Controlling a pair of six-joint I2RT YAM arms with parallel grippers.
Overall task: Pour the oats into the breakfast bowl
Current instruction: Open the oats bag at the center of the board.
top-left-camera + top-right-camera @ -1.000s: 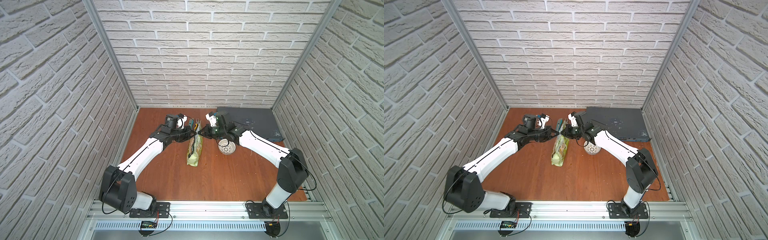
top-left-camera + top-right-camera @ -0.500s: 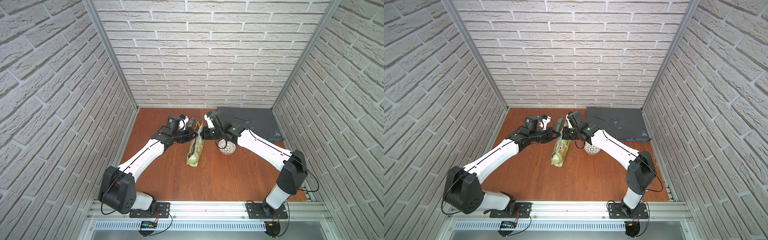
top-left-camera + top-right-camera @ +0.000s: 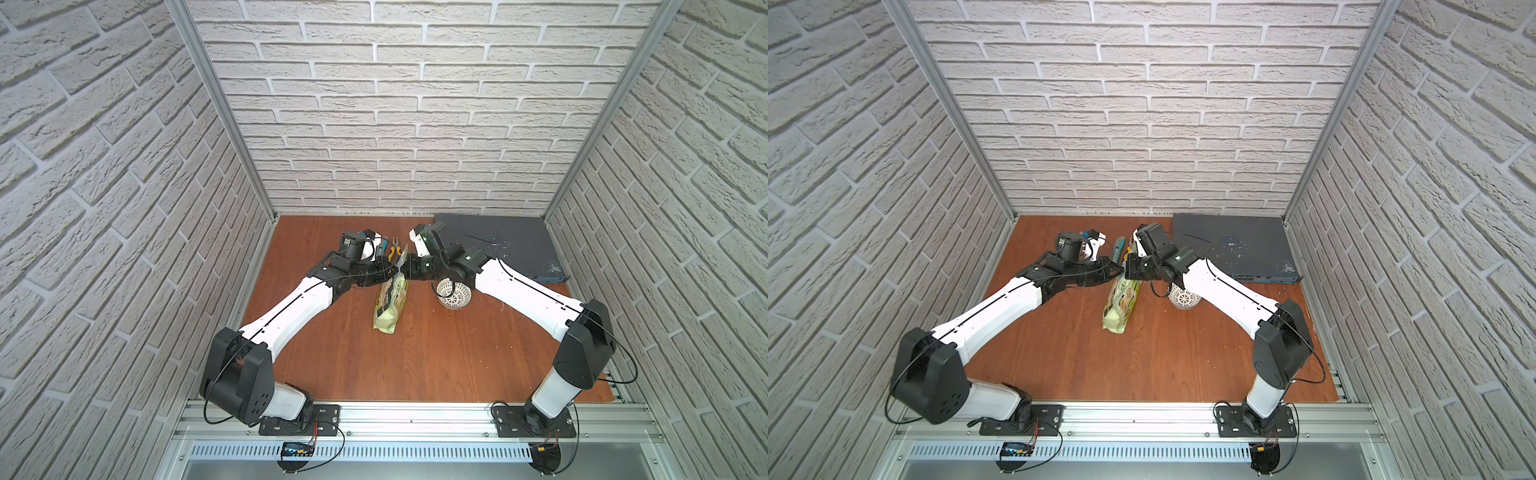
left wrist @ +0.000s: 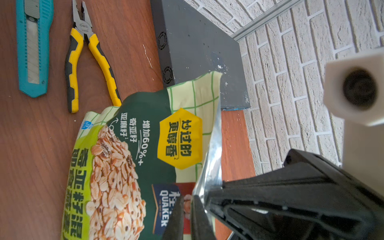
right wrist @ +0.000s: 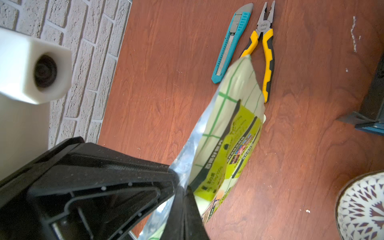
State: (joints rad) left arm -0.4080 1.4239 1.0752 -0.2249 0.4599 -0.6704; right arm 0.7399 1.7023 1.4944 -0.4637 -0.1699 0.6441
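We find the oat pouch (image 3: 390, 305) mid-surface toward the back edge, with the breakfast bowl (image 3: 455, 293) just beside it. The right gripper (image 5: 182, 187) is clamped on its foil lip. The left gripper (image 4: 188, 209) straddles the front wall, nearly closed; we cannot tell whether it grips. We judge the step to be opening the mouth. Next comes lifting and tipping it squarely over the bowl.

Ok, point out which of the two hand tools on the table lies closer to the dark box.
The pliers with yellow-and-black handles: they lie between the teal utility knife and the dark box, so the knife is the farther one.
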